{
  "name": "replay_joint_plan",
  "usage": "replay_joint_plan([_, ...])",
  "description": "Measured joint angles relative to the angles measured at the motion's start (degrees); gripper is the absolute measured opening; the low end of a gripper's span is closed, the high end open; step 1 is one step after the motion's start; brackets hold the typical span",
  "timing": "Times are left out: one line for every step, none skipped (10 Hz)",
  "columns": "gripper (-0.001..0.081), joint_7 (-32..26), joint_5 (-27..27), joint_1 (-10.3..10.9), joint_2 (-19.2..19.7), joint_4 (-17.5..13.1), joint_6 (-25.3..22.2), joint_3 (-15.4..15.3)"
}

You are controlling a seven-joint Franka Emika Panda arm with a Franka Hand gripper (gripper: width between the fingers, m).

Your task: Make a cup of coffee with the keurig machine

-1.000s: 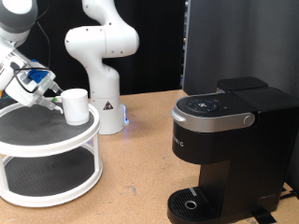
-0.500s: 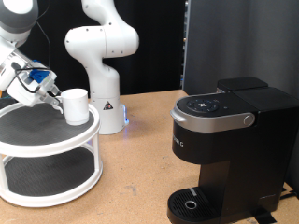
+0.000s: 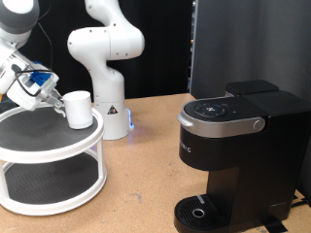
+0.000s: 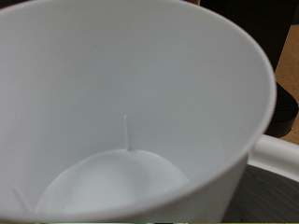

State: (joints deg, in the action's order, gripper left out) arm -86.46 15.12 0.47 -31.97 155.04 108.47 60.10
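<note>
A wooden counter (image 3: 146,165) carries everything in the exterior view, with a dark panel (image 3: 248,44) standing behind it at the exterior view's right. The keurig machine (image 3: 238,155) sits at the exterior view's right, black, with a silver-grey lid handle (image 3: 233,123) curving round its round control panel and a round drip tray (image 3: 199,212) at its base; nothing stands on that tray. At the exterior view's left stands a white two-tier round stand (image 3: 49,160) with a dark top surface and a lower shelf. Behind it, near the middle, a second white robot arm (image 3: 107,58) rises from the counter, a small blue light glowing at its base.

The working arm reaches in from the exterior view's top left, and its tool (image 3: 49,95) lies tilted over the stand's top tier, right against the cup (image 3: 78,110). The cup, a white mug, stands at the rim of the top tier on the side nearest the keurig machine, well apart from the machine itself. The tool's fingers are closing on the cup.

In the wrist view the cup (image 4: 131,103) fills nearly the whole picture: its white inner wall and bottom show empty, and part of the stand's white rim shows beside it.
</note>
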Motion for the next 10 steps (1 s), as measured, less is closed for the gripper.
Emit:
replay_joint_plan([0.0074, 0.6, 0.0, 0.0, -0.1, -0.1, -0.2, -0.1])
replay_joint_plan([0.0074, 1.9, 0.0, -0.1, -0.2, -0.3, -0.6, -0.5])
replay_joint_plan([0.0074, 3.8, 0.5, -0.2, -0.6, -0.6, -1.4, -1.2])
replay_joint_plan([0.0074, 6.2, 1.4, -0.5, -1.4, -1.0, -2.8, -2.5])
replay_joint_plan([0.0074, 9.2, 2.4, -0.9, -2.5, -1.6, -4.4, -4.0])
replay_joint_plan([0.0074, 12.0, 3.1, -1.1, -3.9, -2.2, -5.9, -5.6])
replay_joint_plan([0.0074, 14.1, 3.2, -1.3, -5.2, -3.0, -8.1, -7.0])
replay_joint_plan([0.0074, 15.3, 3.2, -1.4, -6.1, -3.6, -9.5, -7.7])
replay_joint_plan([0.0074, 15.3, 3.2, -1.4, -6.0, -3.5, -9.3, -7.6])
replay_joint_plan([0.0074, 15.3, 5.1, -1.4, -6.0, -2.9, -8.1, -7.5])
